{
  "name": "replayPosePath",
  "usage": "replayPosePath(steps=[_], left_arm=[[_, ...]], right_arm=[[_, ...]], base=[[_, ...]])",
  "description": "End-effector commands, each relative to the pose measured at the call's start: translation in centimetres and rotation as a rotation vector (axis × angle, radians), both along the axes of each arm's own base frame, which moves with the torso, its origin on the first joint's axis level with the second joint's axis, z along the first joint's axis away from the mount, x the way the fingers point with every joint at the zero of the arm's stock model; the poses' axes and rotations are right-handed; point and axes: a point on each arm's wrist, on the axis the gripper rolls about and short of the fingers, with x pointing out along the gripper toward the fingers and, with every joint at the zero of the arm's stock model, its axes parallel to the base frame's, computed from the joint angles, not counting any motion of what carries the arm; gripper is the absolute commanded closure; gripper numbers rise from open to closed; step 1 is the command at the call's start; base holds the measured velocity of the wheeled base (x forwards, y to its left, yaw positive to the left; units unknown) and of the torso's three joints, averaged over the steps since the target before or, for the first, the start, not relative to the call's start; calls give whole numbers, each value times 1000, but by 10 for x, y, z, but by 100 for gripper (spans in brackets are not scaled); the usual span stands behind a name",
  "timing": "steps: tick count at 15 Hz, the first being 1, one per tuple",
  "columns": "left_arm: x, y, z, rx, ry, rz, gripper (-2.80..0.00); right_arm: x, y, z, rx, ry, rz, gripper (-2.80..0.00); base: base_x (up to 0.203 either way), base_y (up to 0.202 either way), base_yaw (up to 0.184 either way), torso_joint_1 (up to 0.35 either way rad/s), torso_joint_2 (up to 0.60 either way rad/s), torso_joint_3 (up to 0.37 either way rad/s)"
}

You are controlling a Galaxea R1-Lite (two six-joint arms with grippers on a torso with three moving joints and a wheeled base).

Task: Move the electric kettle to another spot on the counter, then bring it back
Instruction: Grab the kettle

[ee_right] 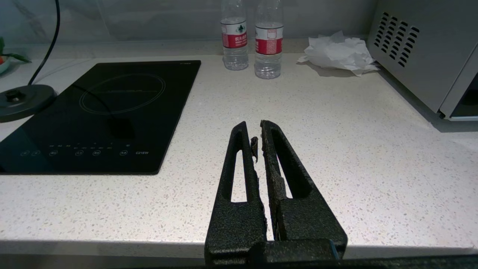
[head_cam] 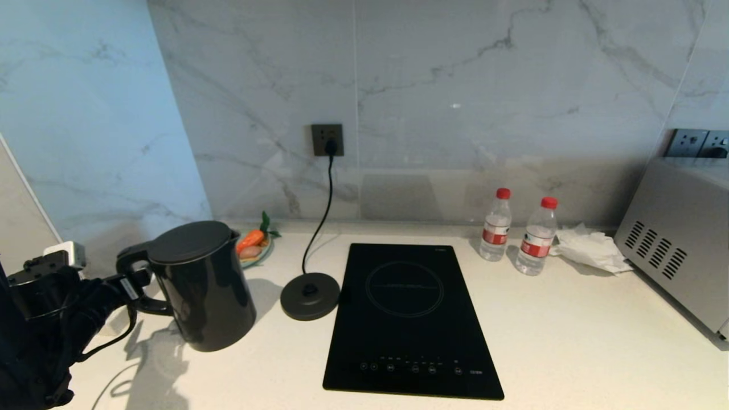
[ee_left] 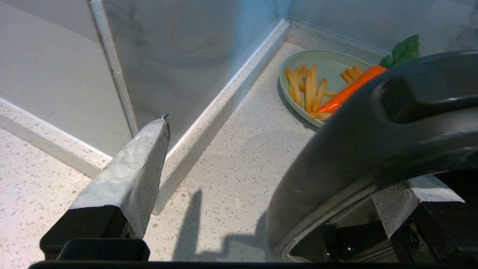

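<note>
The glossy black electric kettle (head_cam: pixel 205 290) stands upright on the white speckled counter (head_cam: pixel 569 353), to the left of its round corded base (head_cam: pixel 310 295). My left gripper (head_cam: pixel 134 285) is at the kettle's loop handle (ee_left: pixel 373 142) and is open. One grey pad (ee_left: pixel 127 175) stands well clear of the handle. The other pad (ee_left: pixel 410 194) sits close beside it, partly hidden by it. My right gripper (ee_right: pixel 254 129) is shut and empty, low over the counter's front edge (ee_right: pixel 224 243).
A black induction hob (head_cam: pixel 407 319) lies right of the base. Two water bottles (head_cam: pixel 495 225) (head_cam: pixel 538 236), crumpled tissue (head_cam: pixel 589 247) and a silver oven (head_cam: pixel 678 256) fill the right. A plate with carrot and fries (ee_left: pixel 325 67) sits behind the kettle, near the wall corner.
</note>
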Motion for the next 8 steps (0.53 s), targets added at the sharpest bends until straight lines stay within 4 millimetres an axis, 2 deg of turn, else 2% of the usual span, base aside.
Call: replayPosePath(steps=[1,8], left_arm=[[0,4,0,0,-8,7,-280],[5,4,2,4,-25,-9,-280]], right_arm=[[0,0,0,0,-1,0,0],[0,0,0,0,-1,-1,0]], base=[[0,0,0,0,0,0],[0,0,0,0,0,0]])
